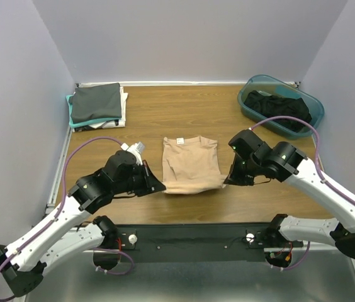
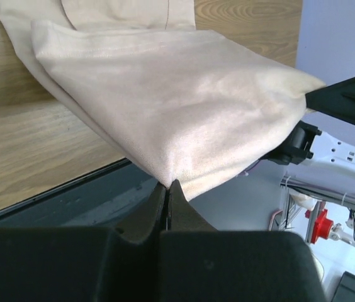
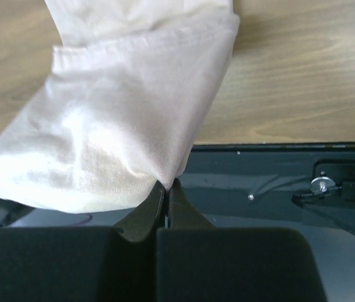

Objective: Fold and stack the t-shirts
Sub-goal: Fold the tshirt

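Observation:
A tan t-shirt [image 1: 190, 165] lies partly folded in the middle of the wooden table [image 1: 165, 107]. Its near edge is raised off the wood. My left gripper [image 1: 160, 187] is shut on the shirt's near left corner; in the left wrist view the tan cloth [image 2: 165, 94] runs down into the pinched jaws of the left gripper [image 2: 167, 184]. My right gripper [image 1: 228, 181] is shut on the near right corner, and the right wrist view shows the cloth [image 3: 121, 126] bunched into the closed right gripper [image 3: 168, 182]. A stack of folded t-shirts [image 1: 97, 105], dark grey on top over teal and white, sits at the back left.
A teal plastic tub [image 1: 313, 107] at the back right holds a black garment [image 1: 278, 106]. A black rail [image 1: 190, 236] runs along the table's near edge between the arm bases. Grey walls close in the left, back and right sides.

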Robot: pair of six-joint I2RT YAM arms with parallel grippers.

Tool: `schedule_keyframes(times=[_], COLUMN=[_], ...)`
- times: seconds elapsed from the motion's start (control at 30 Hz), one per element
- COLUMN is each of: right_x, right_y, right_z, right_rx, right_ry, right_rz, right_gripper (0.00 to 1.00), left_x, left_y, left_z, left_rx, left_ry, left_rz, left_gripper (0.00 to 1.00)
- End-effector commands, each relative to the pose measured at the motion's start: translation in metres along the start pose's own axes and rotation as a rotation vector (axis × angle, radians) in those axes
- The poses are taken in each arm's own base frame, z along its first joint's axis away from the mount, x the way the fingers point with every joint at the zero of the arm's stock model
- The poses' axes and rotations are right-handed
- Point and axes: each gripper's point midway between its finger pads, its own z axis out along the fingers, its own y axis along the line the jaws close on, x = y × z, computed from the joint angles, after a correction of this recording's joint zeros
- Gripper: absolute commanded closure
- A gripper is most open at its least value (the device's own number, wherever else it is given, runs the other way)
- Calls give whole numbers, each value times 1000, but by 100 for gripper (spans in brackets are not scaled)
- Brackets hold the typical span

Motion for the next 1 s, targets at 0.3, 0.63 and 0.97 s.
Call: schedule_keyframes(times=[0.3,0.63,0.97], right_x=[-63,-120,-163], right_y=[-2,0,1], right_z=[18,47,76], right_rx=[201,223,237], right_ry=[-254,-304,-292], right_rz=[10,11,-27], right_gripper=[100,100,100], left_x=[-52,-95,-132], left_y=[2,28,46], left_z=[34,55,85], left_rx=[-83,-132,-176], left_ry=[-70,-81,-63], left_rz=[140,208,257], left_gripper=[100,100,100])
